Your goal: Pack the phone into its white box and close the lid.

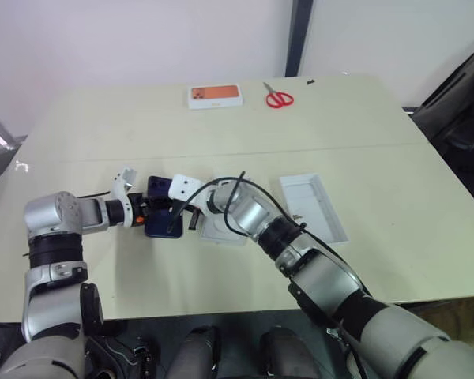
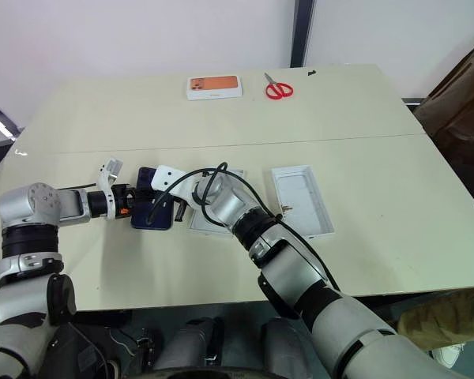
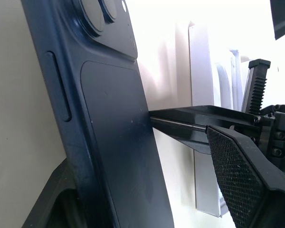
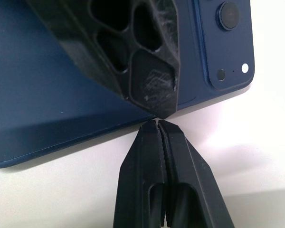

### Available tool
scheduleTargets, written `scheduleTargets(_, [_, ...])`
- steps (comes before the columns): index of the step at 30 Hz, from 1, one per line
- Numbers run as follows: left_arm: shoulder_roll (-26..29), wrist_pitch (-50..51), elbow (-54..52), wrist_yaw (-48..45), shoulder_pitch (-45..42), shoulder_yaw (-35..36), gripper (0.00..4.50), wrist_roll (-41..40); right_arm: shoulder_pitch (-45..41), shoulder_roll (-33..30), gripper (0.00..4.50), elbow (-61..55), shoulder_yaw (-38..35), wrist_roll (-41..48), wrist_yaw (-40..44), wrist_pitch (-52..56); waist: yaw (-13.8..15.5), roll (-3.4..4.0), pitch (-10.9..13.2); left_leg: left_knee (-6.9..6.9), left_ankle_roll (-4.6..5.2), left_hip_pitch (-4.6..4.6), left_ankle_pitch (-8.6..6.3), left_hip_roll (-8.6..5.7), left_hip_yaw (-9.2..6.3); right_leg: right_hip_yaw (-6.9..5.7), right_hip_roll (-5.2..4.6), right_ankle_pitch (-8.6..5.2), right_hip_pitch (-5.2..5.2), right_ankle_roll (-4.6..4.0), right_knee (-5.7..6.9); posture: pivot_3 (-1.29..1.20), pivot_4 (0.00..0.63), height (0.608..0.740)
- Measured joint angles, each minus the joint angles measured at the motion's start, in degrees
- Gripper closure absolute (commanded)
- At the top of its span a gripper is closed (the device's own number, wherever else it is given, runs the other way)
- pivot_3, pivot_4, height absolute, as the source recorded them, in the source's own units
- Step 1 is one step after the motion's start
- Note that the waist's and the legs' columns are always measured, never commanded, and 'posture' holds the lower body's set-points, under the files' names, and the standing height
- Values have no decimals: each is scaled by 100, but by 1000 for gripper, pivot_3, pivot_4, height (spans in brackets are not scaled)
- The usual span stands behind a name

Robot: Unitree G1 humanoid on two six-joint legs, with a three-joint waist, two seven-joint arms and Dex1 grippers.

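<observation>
Right wrist view showed the right gripper [image 4: 157, 124] pressed together, prying under the phone [image 4: 61, 90], probably so the spread left gripper [image 2: 138, 207] could straddle its edge.

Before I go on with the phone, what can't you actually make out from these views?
- Whether the left tool truly clamps the phone: in the left wrist view one finger stands clear and the phone hides the other.
- The white box: the right arm covers most of it in both eye views.
- The lid: its printed face is turned down.
</observation>
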Motion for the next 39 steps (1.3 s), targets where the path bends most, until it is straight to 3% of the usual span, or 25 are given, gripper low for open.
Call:
scheduleTargets(11, [455, -220, 248, -163, 163, -88, 1210, -338, 0, 3, 4434, 0, -1, 1, 18, -11, -82, -6, 4, -10, -5, 0, 2, 8, 0, 1, 6, 0, -7, 0, 0, 0, 150, 740])
scheduleTargets(14, [486, -242, 259, -139, 231, -82, 2052, -394, 0, 12, 4500, 0, 0, 1, 20, -11, -95, -6, 4, -10, -5, 0, 2, 8, 1, 2, 6, 0, -7, 0, 0, 0, 150, 740])
scheduleTargets(18, [417, -303, 253, -105, 381, -15, 3966, -533, 0, 3, 4500, 0, -2, 1, 25, -14, -92, -9, 4, -10, -5, -2, 2, 8, 0, 1, 6, 0, -6, 0, -1, 0, 150, 740])
scheduleTargets(29, [329, -243, 226, -77, 494, 140, 3966, -913, 1, -4, 4500, -14, -1, -1, 67, -8, -111, -16, 0, -10, -4, -1, 2, 8, 1, 3, 6, 0, -5, 0, -6, 0, 150, 740])
scheduleTargets(32, [322, -220, 303, -76, 491, 184, 4491, -1003, 1, -15, 4500, -16, -2, -1, 68, -8, -110, -16, 0, -10, -4, -1, 2, 8, 1, 3, 6, 0, -4, 0, -6, 0, 150, 740])
scheduleTargets(39, [318, -79, 715, -14, 505, 538, 4491, -1222, 160, -154, 4500, -476, -333, 367, 301, 4, -124, -21, 4, -10, -4, -7, 2, 8, 1, 3, 6, 0, -7, 0, -6, 0, 150, 740])
